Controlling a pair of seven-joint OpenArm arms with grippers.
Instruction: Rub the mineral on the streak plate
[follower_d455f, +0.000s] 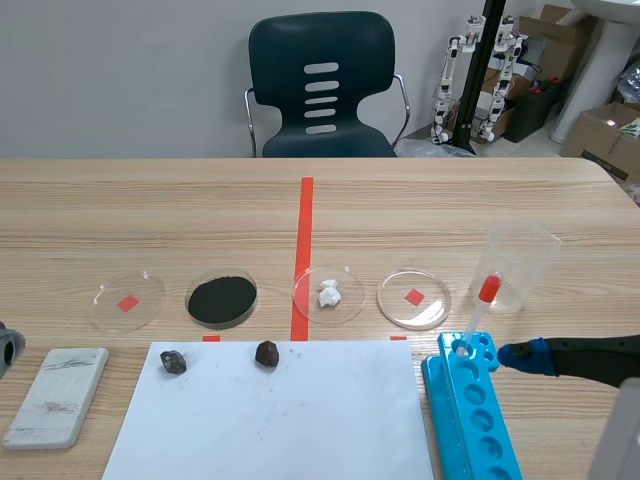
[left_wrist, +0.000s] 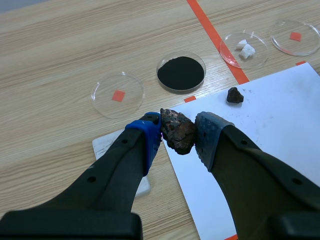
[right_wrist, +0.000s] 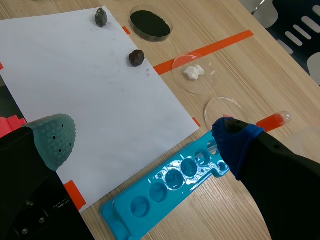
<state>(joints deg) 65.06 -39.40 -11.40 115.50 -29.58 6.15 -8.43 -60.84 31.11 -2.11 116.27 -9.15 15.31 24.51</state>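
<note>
White, with faint grey marks, the streak plate (follower_d455f: 55, 395) lies at the table's near left. Its long axis runs away from the robot, and it sits just beside the paper sheet (follower_d455f: 270, 420). The left gripper (left_wrist: 179, 142) hangs above it, fingers closed on a stone. The wrist view frames the mineral (left_wrist: 177, 131) in the gap between them, and the scene view shows another stone lying on the sheet's far left corner, clear of the arm. The held stone is a lumpy piece with no marked long axis. The right gripper (right_wrist: 145, 142), spread wide above the blue rack (right_wrist: 170, 190), is well apart from it, so the left arm is plainly nearer. A second, darker stone (follower_d455f: 266, 353) sits farther along the sheet's far edge.
</note>
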